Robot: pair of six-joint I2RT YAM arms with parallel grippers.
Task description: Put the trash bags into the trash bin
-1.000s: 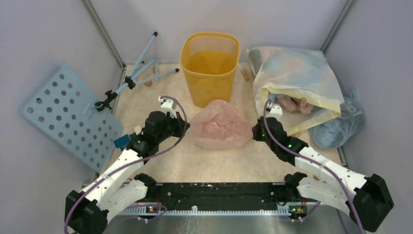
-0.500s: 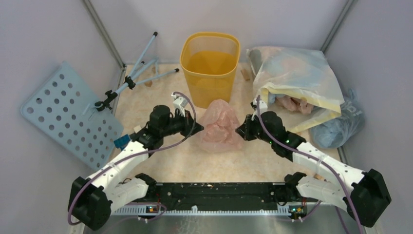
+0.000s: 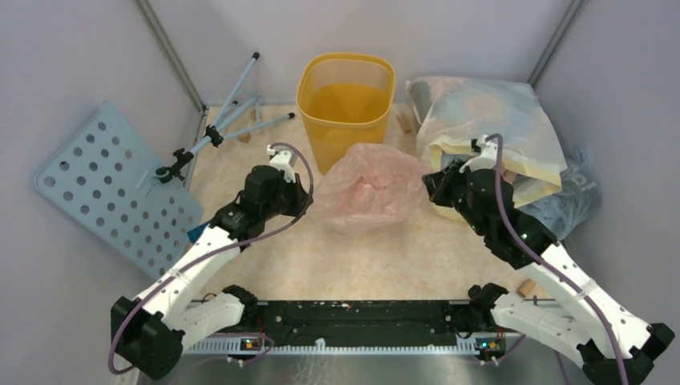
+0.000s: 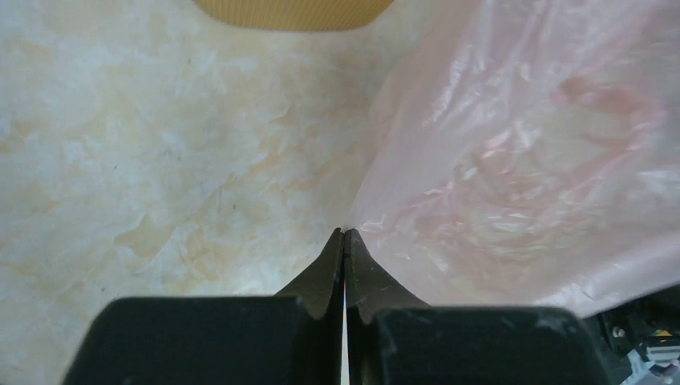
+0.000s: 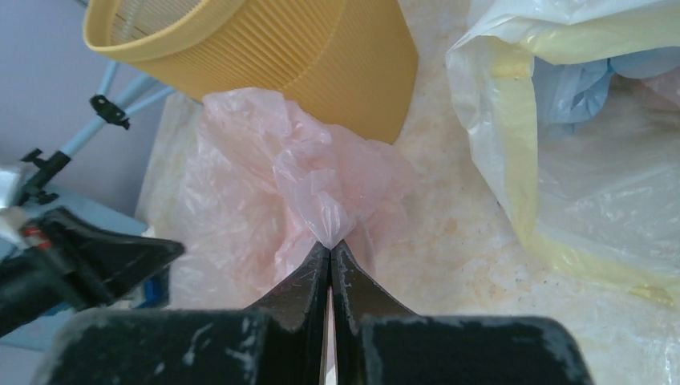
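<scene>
The pale pink trash bag [image 3: 370, 186] hangs stretched between my two grippers, just in front of the yellow-orange trash bin [image 3: 346, 104]. My left gripper [image 3: 311, 197] is shut on the bag's left edge. In the left wrist view its tips [image 4: 344, 233] pinch the film where the bag [image 4: 521, 160] begins, with the bin's base [image 4: 293, 12] at the top. My right gripper [image 3: 430, 183] is shut on the bag's right side. In the right wrist view a gathered peak of pink film [image 5: 321, 200] enters the closed gripper [image 5: 330, 243], with the bin [image 5: 265, 56] behind.
A large whitish-yellow sack [image 3: 489, 128] lies right of the bin, close behind my right gripper, with a grey-blue bag [image 3: 565, 202] beside it. A blue perforated board [image 3: 112, 188] and a folded tripod [image 3: 232, 120] lean at the left wall.
Both grippers drew apart, spreading the pink bag wider and carrying it towards the bin. The right arm lifted and swung back to the right.
</scene>
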